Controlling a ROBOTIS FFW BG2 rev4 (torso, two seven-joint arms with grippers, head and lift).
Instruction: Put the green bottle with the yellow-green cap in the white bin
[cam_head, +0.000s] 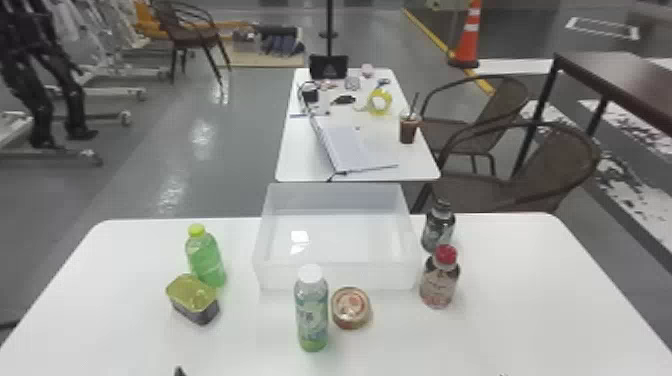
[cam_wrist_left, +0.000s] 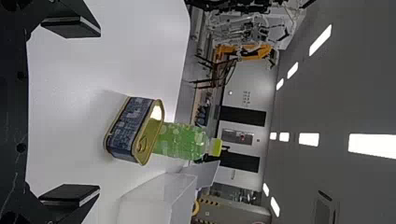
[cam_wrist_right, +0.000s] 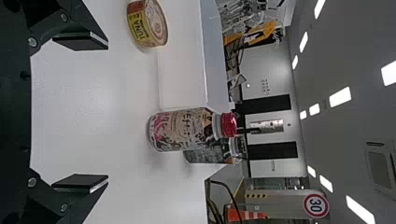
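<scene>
The left gripper (cam_wrist_left: 99, 112) and right gripper (cam_wrist_right: 108, 113), nearest, stood with jaws parted, grasping nothing. Beyond a rectangular tin (cam_head: 194, 299), the green bottle (cam_head: 206, 261) stood upright on the table (cam_head: 120, 305), left of the white bin (cam_head: 340, 276). Transfer appeared unstarted; grasping, lifting and depositing remained.

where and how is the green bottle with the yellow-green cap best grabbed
Probably the upper body of the green bottle, from the near side over the tin, one finger either side: it stands upright, and the tin crowds its lower front.
</scene>
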